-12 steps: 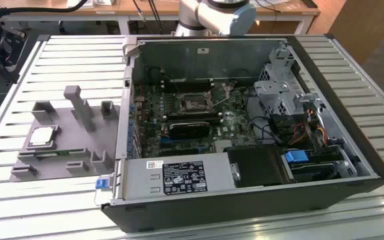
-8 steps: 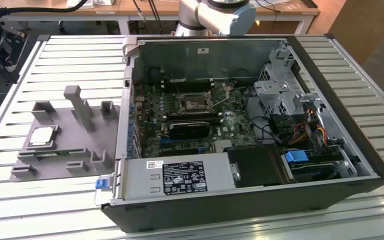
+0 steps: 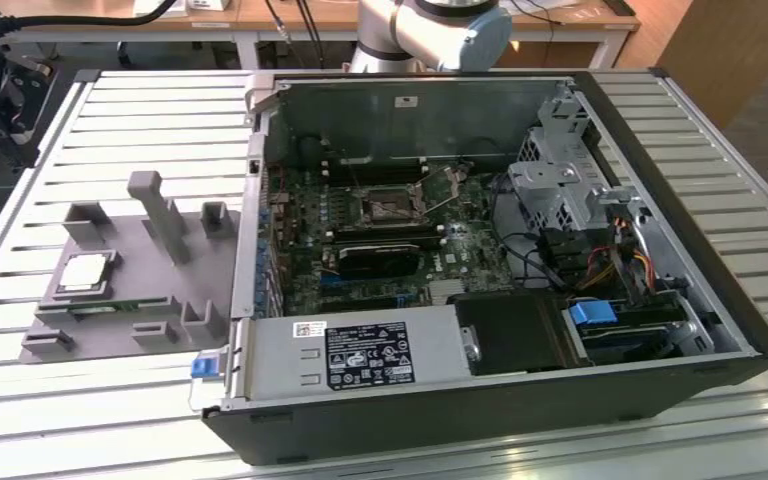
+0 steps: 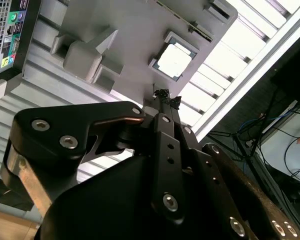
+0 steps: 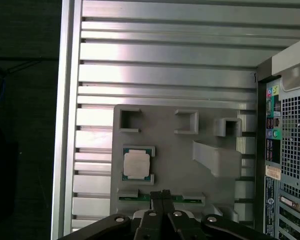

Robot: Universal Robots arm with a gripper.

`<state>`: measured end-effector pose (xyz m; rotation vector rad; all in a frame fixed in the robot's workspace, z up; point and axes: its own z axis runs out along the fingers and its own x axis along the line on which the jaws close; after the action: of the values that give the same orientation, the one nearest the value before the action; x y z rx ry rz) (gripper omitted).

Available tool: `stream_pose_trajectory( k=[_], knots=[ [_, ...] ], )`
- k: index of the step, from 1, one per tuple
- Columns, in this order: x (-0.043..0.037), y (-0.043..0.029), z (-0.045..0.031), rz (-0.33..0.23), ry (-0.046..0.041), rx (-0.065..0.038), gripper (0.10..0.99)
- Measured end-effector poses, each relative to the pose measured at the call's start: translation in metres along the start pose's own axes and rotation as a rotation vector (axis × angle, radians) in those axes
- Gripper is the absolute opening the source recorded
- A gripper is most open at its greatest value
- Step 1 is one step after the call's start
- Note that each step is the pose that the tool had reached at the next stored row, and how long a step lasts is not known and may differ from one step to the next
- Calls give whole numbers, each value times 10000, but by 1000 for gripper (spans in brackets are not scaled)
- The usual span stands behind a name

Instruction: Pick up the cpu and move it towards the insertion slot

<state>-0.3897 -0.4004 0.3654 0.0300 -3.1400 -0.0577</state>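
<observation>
Exterior view first: you have a slatted aluminium table [image 3: 144, 120] carrying an open computer case [image 3: 398, 420] across the middle and right of the frame. The arm's pale base [image 3: 431, 35] stands at the top edge in front of wooden desks [image 3: 584, 20]. Toward the exterior view's left, in the lower half of the frame, a grey moulded fixture [image 3: 137, 290] lies on the slats, and the cpu [image 3: 84, 272] rests flat in a square pocket of it. The chip has a silvery-white lid with a green rim, and a narrow green circuit strip [image 3: 104, 308] lies just beside it. The insertion slot [image 3: 387, 207] sits well apart, inside the case near the centre of the frame. It is a shiny metal frame around a dark centre, above a black heatsink block [image 3: 377, 262]. In both wrist views your gripper [image 5: 162, 192] [image 4: 163, 94] has its fingers closed together on nothing. It hangs above the fixture's edge, near the chip [image 5: 137, 164] [image 4: 174, 61] but not touching it.
</observation>
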Motion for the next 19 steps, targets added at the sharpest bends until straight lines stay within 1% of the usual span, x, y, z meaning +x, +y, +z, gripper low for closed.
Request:
stream_pose_trajectory(
  k=[19],
  knots=[
    [8, -8, 215, 0, 0, 45, 102]
  ],
)
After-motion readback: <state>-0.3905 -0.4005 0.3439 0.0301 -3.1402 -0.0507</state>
